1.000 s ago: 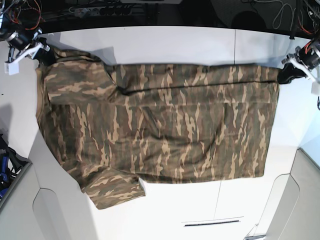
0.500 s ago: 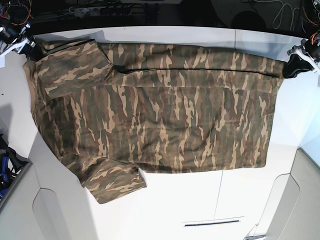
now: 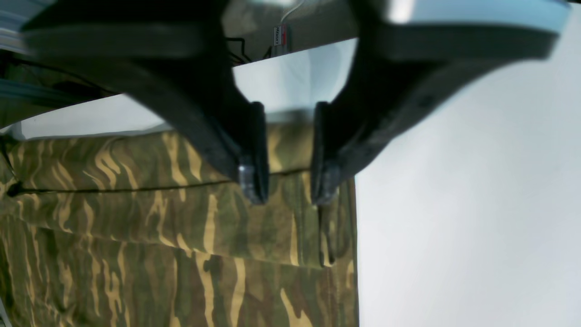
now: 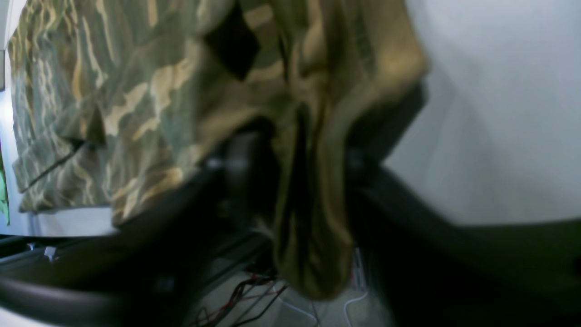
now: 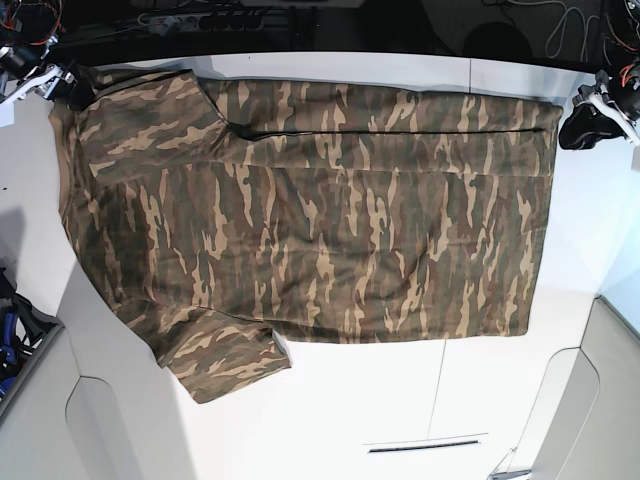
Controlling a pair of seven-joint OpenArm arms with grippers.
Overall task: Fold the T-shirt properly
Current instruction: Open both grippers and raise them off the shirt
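Observation:
The camouflage T-shirt (image 5: pixel 320 220) lies spread flat across the white table, collar end at the left and hem at the right. My right gripper (image 5: pixel 72 85) is at the far left corner, opening around a bunched fold of the shirt's shoulder (image 4: pixel 308 195), which hangs between its fingers. My left gripper (image 5: pixel 578 120) is at the far right, just past the hem corner. In the left wrist view its fingers (image 3: pixel 254 154) stand apart over the flat hem (image 3: pixel 136 236), holding nothing. One sleeve (image 5: pixel 225 365) sticks out at the front left.
The white table (image 5: pixel 330 430) has a dark slot (image 5: pixel 425 445) near its front edge. Cables and a power strip (image 5: pixel 200 18) lie beyond the far edge. Blue gear (image 5: pixel 10 335) sits at the left edge.
Both grippers moved toward the table's far edge, drawing the shirt's far edge outward until it lies flat. The left gripper has let go of the hem corner.

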